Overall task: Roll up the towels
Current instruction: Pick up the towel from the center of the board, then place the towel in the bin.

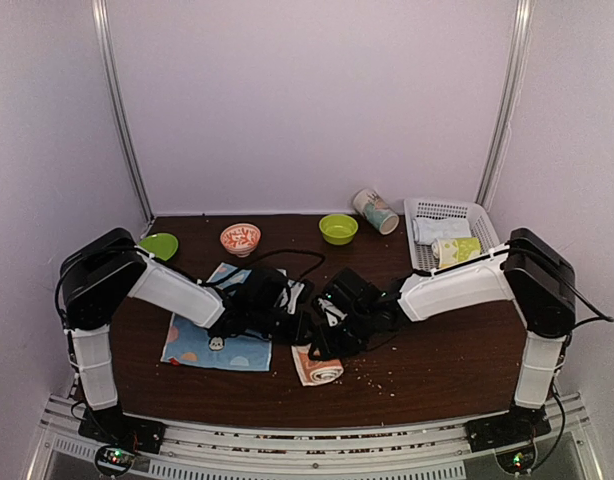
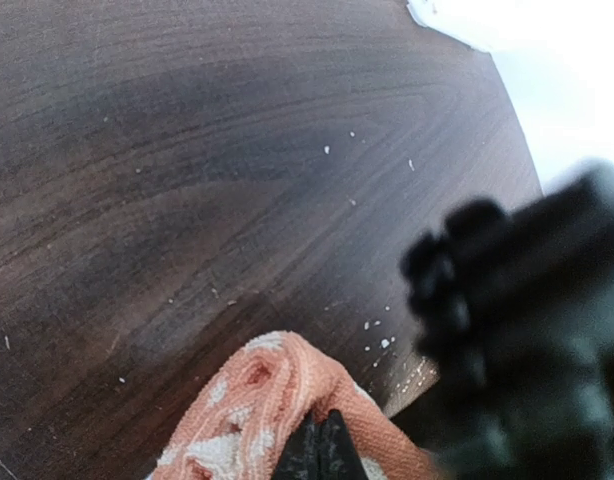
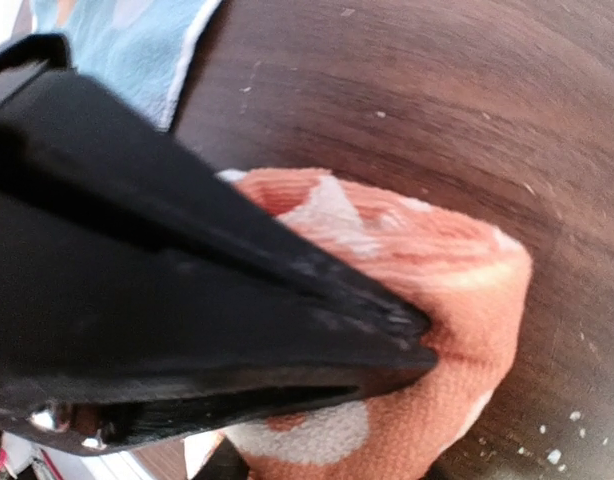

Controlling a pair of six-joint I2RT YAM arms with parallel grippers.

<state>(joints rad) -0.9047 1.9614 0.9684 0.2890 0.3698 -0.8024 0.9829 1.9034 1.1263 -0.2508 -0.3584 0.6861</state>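
Orange towel (image 1: 318, 367) with white bunny faces: lies rolled on the dark wood surface (image 1: 437, 350), near the front edge, about midway between the two arms. One end of the roll shows a spiral.

Light blue towel (image 1: 202, 345): spread flat, just left of the orange roll, partly under the left arm.

Left pincer (image 2: 320, 450): closed tight, tips together, nothing visible between them. The tips sit against the top of the orange roll.

Right pincer (image 3: 422, 345): the jaws are partly open, with the tips at the orange roll. Cannot tell whether any cloth is caught between them.

Pale specks (image 2: 382, 343) are scattered on the surface beside the roll.

Back right: white basket (image 1: 477, 215) holding a pale roll (image 1: 439, 230) and a yellow-green roll (image 1: 459, 250).

Along the back: green dish (image 1: 159, 245), orange patterned bowl (image 1: 240, 238), green bowl (image 1: 338, 228), and a cup (image 1: 375, 211) on its side.
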